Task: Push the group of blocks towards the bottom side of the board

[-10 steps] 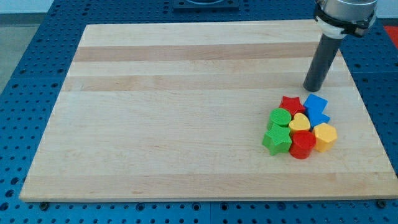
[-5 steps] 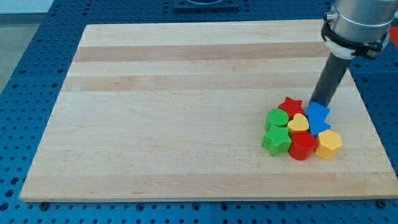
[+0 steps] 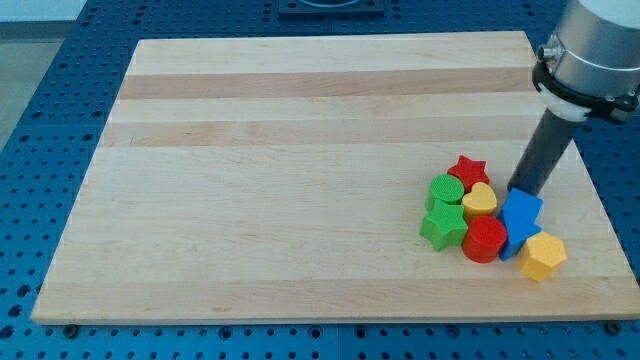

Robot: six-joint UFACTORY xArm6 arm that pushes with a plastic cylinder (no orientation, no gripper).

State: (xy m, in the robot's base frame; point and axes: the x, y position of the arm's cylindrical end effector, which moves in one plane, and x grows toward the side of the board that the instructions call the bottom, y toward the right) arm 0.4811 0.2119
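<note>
The wooden board [image 3: 300, 180] lies on a blue perforated desk [image 3: 40, 120], and the group of blocks sits at its 4 o'clock corner, near the bottom edge. My rod comes down from 1 o'clock; my tip [image 3: 520, 190] touches the top of the blue block [image 3: 520, 215], whose shape I cannot quite make out, perhaps two blue pieces overlapping. There is no gripper on this rig, so nothing spreads or pinches; the bare tip only presses.

Below the blue block, at 5 o'clock, the yellow hexagonal block [image 3: 543, 256] sits slightly apart from the rest. The red cylinder [image 3: 485, 239] touches the blue one at 9 o'clock. Further that way lie the green star [image 3: 444, 226], the green round block [image 3: 447, 188], the yellow heart [image 3: 480, 200] and the red star [image 3: 466, 168].

I judge that only the 3 o'clock flank is being driven. To do this well I should come behind the red star at 12 o'clock and push centrally, slowly, so the cluster travels together.
</note>
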